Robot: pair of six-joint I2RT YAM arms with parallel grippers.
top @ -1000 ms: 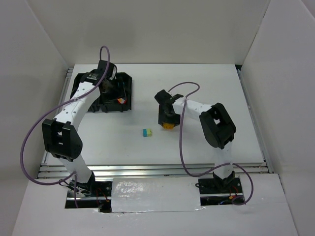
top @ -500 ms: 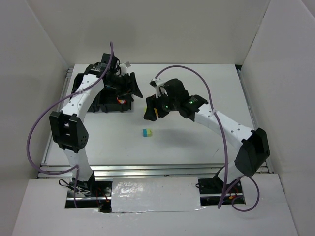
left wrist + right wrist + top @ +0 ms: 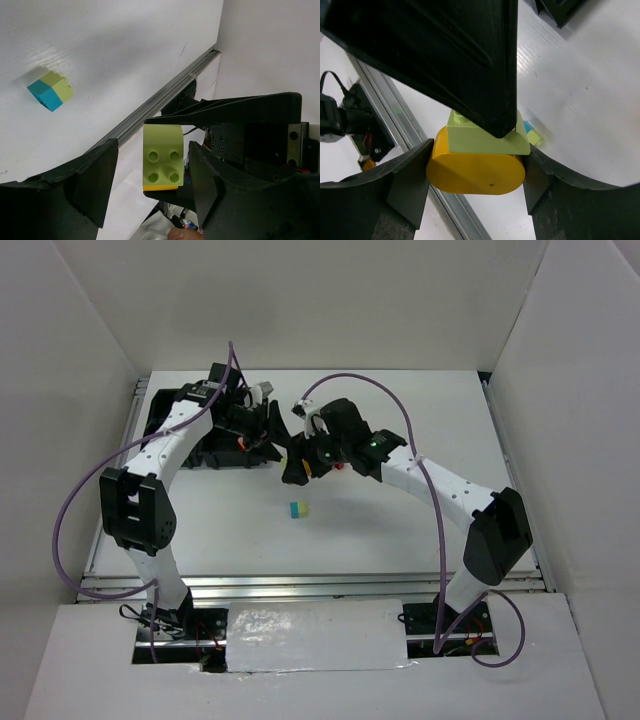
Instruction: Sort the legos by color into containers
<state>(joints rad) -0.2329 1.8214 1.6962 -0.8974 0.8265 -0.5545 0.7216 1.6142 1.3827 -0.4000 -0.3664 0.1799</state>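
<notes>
My right gripper (image 3: 296,469) (image 3: 476,165) is shut on a two-coloured lego (image 3: 480,155), a rounded yellow piece with a lime-green piece on it, held above the table. My left gripper (image 3: 278,438) (image 3: 152,152) stands open around the lime-green piece (image 3: 162,156), with a gap at each finger. One left finger (image 3: 445,55) hides the top of the lego in the right wrist view. A teal-and-lime lego (image 3: 298,510) (image 3: 50,90) lies on the white table below. The black tray of containers (image 3: 160,412) sits at the far left, mostly hidden by the left arm; a red lego (image 3: 241,443) shows in it.
White walls enclose the table on three sides. A metal rail (image 3: 320,585) runs along the near edge. Purple cables (image 3: 370,390) loop above both arms.
The right arm carried the yellow-and-green lego up and left toward the tray. The left gripper swung right from over the tray to meet it, its jaws narrowing slightly.
</notes>
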